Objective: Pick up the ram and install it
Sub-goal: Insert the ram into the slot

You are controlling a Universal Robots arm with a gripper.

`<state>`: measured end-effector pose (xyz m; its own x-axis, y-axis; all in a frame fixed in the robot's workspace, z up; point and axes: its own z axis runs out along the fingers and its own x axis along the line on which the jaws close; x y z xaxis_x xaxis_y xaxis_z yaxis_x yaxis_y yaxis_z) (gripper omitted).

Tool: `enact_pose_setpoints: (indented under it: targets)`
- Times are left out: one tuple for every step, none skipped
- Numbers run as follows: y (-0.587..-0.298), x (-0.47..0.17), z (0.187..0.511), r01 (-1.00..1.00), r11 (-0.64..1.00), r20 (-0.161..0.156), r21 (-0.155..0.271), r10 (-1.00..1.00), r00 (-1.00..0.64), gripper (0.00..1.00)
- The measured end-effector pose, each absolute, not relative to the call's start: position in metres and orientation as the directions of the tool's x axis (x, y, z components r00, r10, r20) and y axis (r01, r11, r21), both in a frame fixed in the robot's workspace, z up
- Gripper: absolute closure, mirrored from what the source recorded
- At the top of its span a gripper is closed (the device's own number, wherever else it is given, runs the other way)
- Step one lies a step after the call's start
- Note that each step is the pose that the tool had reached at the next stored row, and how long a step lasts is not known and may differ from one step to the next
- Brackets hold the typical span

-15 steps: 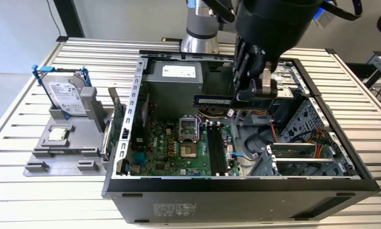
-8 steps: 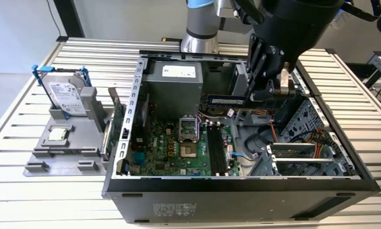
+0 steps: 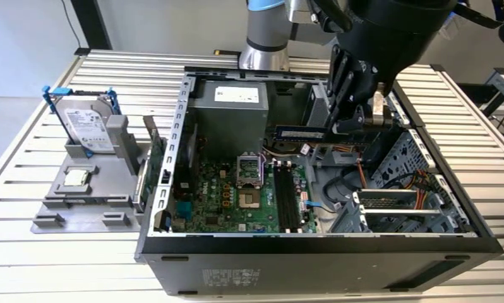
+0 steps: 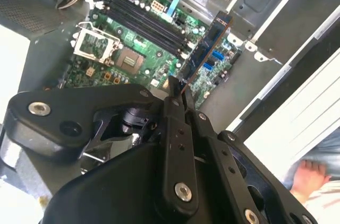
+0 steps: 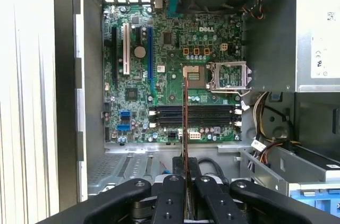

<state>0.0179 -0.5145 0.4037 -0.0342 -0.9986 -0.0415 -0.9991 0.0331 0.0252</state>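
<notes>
Tightly closed on the ram (image 5: 185,144) near its middle, the pincer (image 5: 186,181) holds the thin stick so that it juts straight out on both sides of the fingertips, edge-on in the first wrist view. The ram hangs in the air inside the open computer case (image 3: 319,252), apart from the board and not yet seated. Directly beyond the pincer lie the black memory slots (image 5: 212,111), and the stick runs crosswise to them. Just past the slots from the pincer sits the open processor socket (image 5: 229,75), on the green motherboard (image 5: 170,49). Farther still, off to one side of the pincer, the grey power supply (image 3: 231,107) stands against the case wall. Well away from the pincer, outside the case, a silver hard drive (image 3: 90,126) stands upright in its blue bracket on the slatted table (image 3: 33,265). In the second wrist view a person's hand (image 4: 308,176) shows beyond the case wall.
</notes>
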Motion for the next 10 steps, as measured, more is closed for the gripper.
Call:
enact_pose_setpoints:
  targets:
    - [-0.513, 0.018, 0.404, -0.999, 0.034, -0.041, 0.025, -0.999, -0.035, 1.0]
    - [-0.51, 0.018, 0.404, -0.999, 0.034, -0.041, 0.025, -0.999, -0.035, 1.0]
    - [-0.506, 0.018, 0.404, -0.999, 0.034, -0.041, 0.025, -0.999, -0.035, 1.0]
    - [-0.501, 0.018, 0.404, -0.999, 0.034, -0.041, 0.025, -0.999, -0.035, 1.0]
    - [-0.497, 0.018, 0.404, -0.999, 0.034, -0.041, 0.025, -0.999, -0.035, 1.0]
    - [-0.492, 0.018, 0.404, -0.999, 0.034, -0.041, 0.025, -0.999, -0.035, 1.0]
    - [-0.488, 0.018, 0.404, -0.999, 0.034, -0.041, 0.025, -0.999, -0.035, 1.0]
    - [-0.483, 0.018, 0.404, -0.999, 0.034, -0.041, 0.025, -0.999, -0.035, 1.0]
    - [-0.478, 0.018, 0.404, -0.999, 0.034, -0.041, 0.025, -0.999, -0.035, 1.0]
    - [-0.474, 0.018, 0.404, -0.999, 0.034, -0.041, 0.025, -0.999, -0.035, 1.0]
